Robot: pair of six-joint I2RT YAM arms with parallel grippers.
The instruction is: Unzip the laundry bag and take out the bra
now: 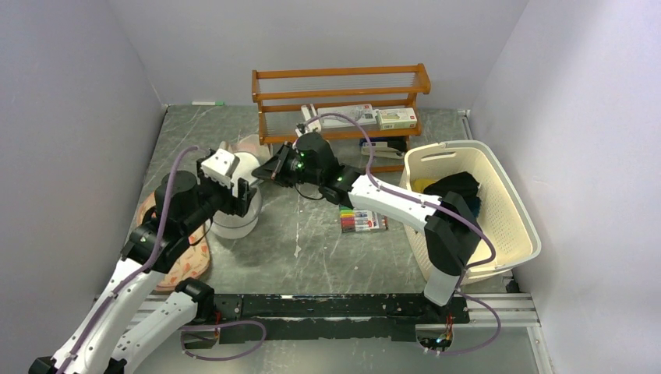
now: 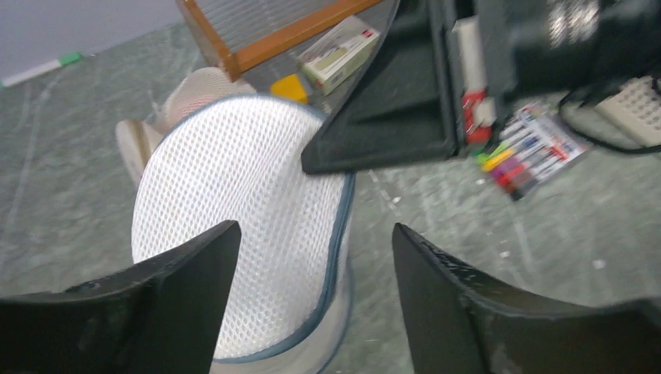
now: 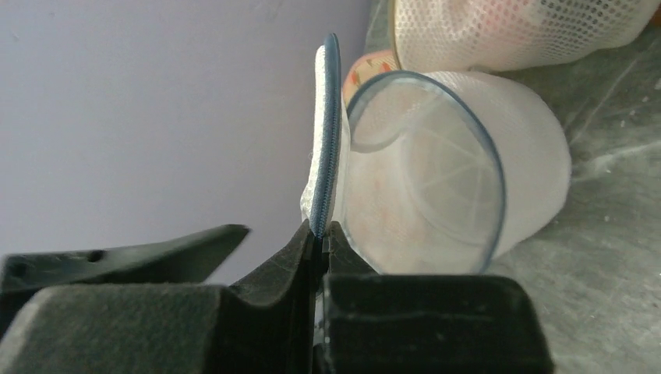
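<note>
The laundry bag [image 1: 234, 222] stands on the table as a white mesh drum. Its honeycomb lid [image 2: 242, 195] with the grey-blue zip rim is lifted away from the body. My right gripper [image 1: 265, 171] is shut on the lid's zip rim [image 3: 326, 140], jaws [image 3: 323, 230] pinched on it. The open drum [image 3: 444, 195] looks empty inside. My left gripper [image 1: 243, 195] is open and empty, its jaws [image 2: 316, 241] just above the lid's edge. A mustard-yellow patch, seemingly the bra [image 1: 422, 185], lies in the basket beside dark cloth.
A cream plastic basket [image 1: 507, 226] stands at the right. A pinkish mesh pouch [image 3: 507, 27] lies behind the bag. A pack of markers [image 1: 362, 220] lies mid-table. A wooden rack [image 1: 339, 97] with boxes stands at the back. A patterned mat [image 1: 183, 261] lies at the left.
</note>
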